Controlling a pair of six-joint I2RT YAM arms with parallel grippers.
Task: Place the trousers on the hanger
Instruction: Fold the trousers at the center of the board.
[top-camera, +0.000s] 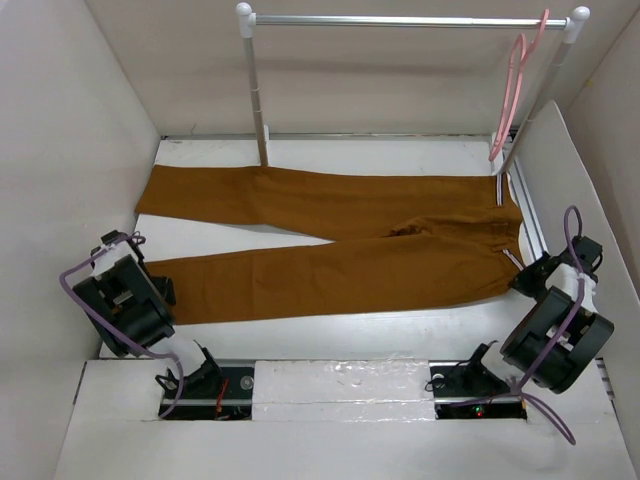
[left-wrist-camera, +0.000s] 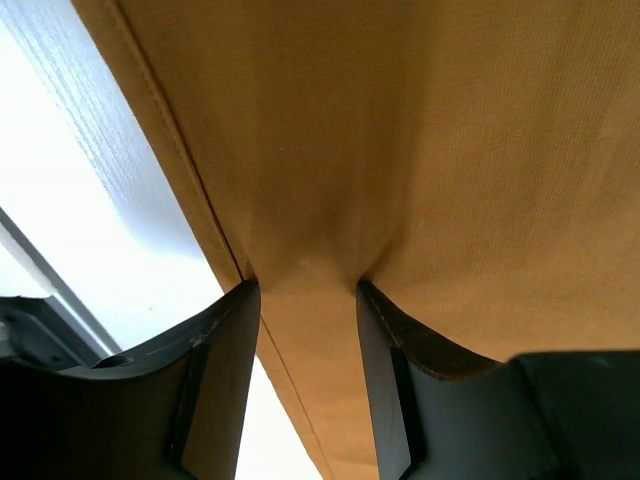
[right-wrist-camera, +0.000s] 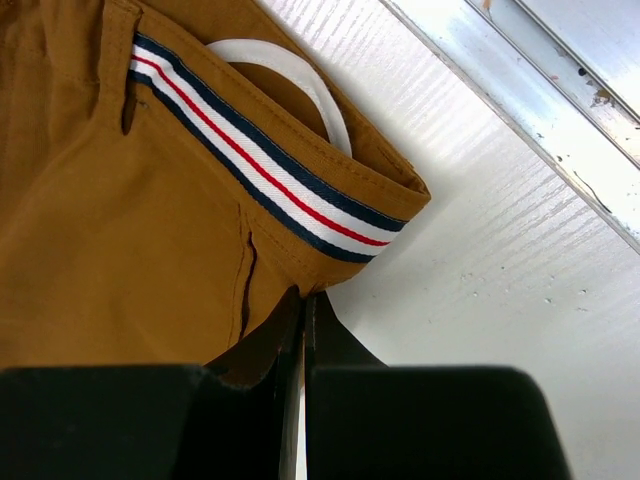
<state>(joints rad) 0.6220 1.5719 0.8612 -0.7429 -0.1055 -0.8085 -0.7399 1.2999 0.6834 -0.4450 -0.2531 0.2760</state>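
Note:
The rust-brown trousers (top-camera: 350, 240) lie flat on the white table, waist to the right, both legs running left. The pink hanger (top-camera: 512, 90) hangs from the right end of the silver rail, apart from both grippers. My left gripper (top-camera: 166, 291) sits at the near leg's cuff end. In the left wrist view its jaws (left-wrist-camera: 305, 290) stand apart, with the puckered cloth (left-wrist-camera: 450, 150) between the tips. My right gripper (top-camera: 522, 280) is at the waist's near corner. In the right wrist view it (right-wrist-camera: 305, 298) is shut, pinching the cloth edge just below the striped trim (right-wrist-camera: 260, 180).
The silver rail (top-camera: 410, 20) on white posts stands at the back. White walls close in left and right. A metal track (right-wrist-camera: 560, 90) runs along the table's right edge, just beyond the waistband. A white loop (right-wrist-camera: 290, 75) lies inside the waist.

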